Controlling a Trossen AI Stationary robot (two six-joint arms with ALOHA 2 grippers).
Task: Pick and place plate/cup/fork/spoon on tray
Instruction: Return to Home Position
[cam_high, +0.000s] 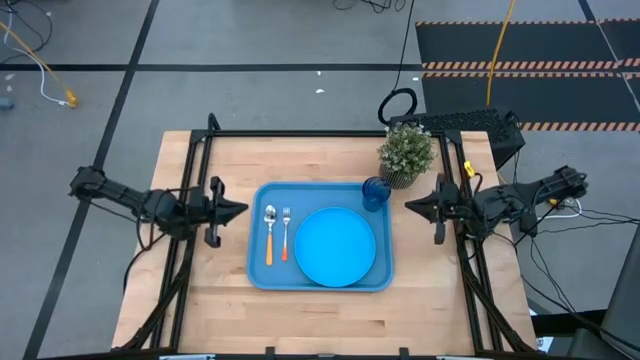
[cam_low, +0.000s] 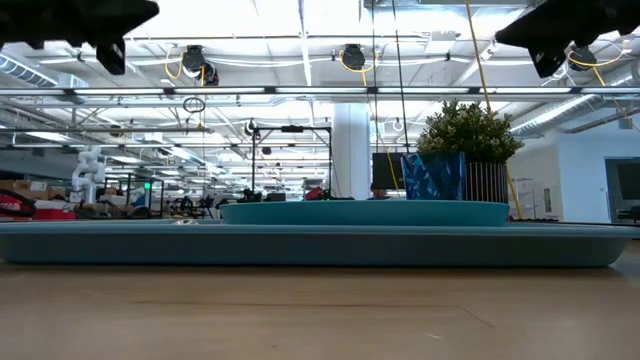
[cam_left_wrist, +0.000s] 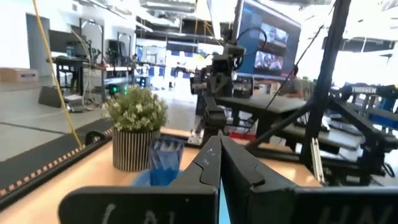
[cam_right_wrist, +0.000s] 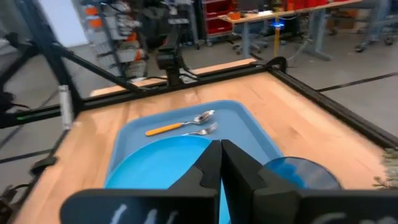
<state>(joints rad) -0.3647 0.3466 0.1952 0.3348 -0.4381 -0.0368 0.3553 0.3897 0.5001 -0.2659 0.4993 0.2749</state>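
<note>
The light-blue tray (cam_high: 262, 270) lies in the middle of the table. On it the round bright-blue plate (cam_high: 335, 247) lies flat, the spoon (cam_high: 270, 235) and the fork (cam_high: 286, 232) lie side by side left of the plate, and the darker-blue cup (cam_high: 375, 192) stands upright in the tray's far right corner. My left gripper (cam_high: 242, 208) is shut and empty, above the table left of the tray. My right gripper (cam_high: 410, 206) is shut and empty, right of the tray near the cup. The right wrist view shows the plate (cam_right_wrist: 155, 158), spoon (cam_right_wrist: 180, 124), fork (cam_right_wrist: 198, 132) and cup (cam_right_wrist: 305, 171).
A small potted plant in a striped pot (cam_high: 405, 156) stands just behind the cup at the table's far right. A black frame (cam_high: 300, 133) runs along the table's far and side edges. Bare wood lies in front of the tray (cam_high: 320, 320).
</note>
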